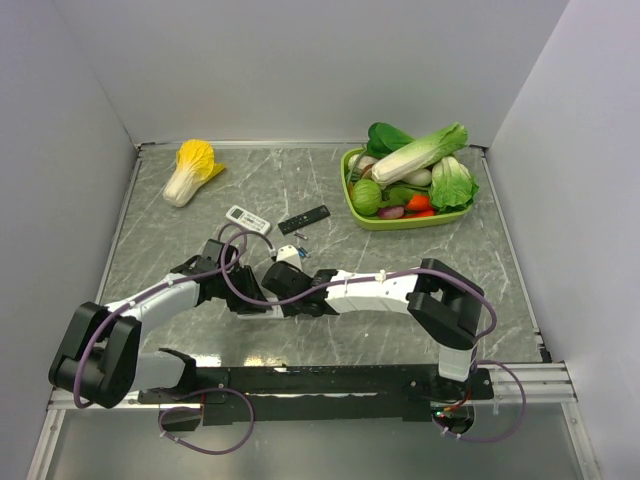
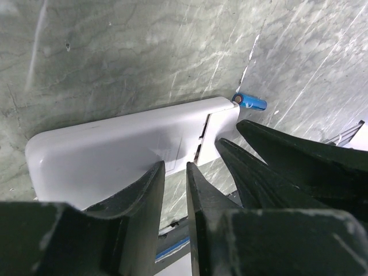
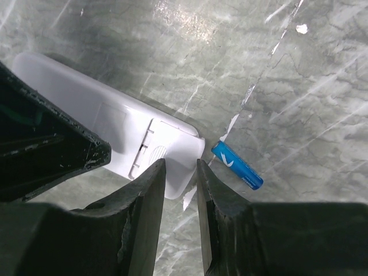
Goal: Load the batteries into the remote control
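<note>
The remote control (image 2: 115,144) lies on the marble table with its plain white back up and the battery cover (image 3: 167,144) at one end. In the top view both arms hide it. One blue battery (image 3: 237,165) lies on the table just past that end, also seen as the battery (image 2: 250,102) in the left wrist view. My left gripper (image 2: 175,165) hangs at the remote's long near edge, jaws a narrow gap apart, table showing between them. My right gripper (image 3: 180,163) sits over the cover end, jaws slightly apart and gripping nothing. The two grippers meet mid-table (image 1: 275,283).
A smaller white remote (image 1: 248,218) and a slim black remote (image 1: 303,219) lie just behind the grippers. A green tray (image 1: 352,200) of toy vegetables stands at the back right. A yellow cabbage (image 1: 192,170) lies at the back left. Walls enclose the table.
</note>
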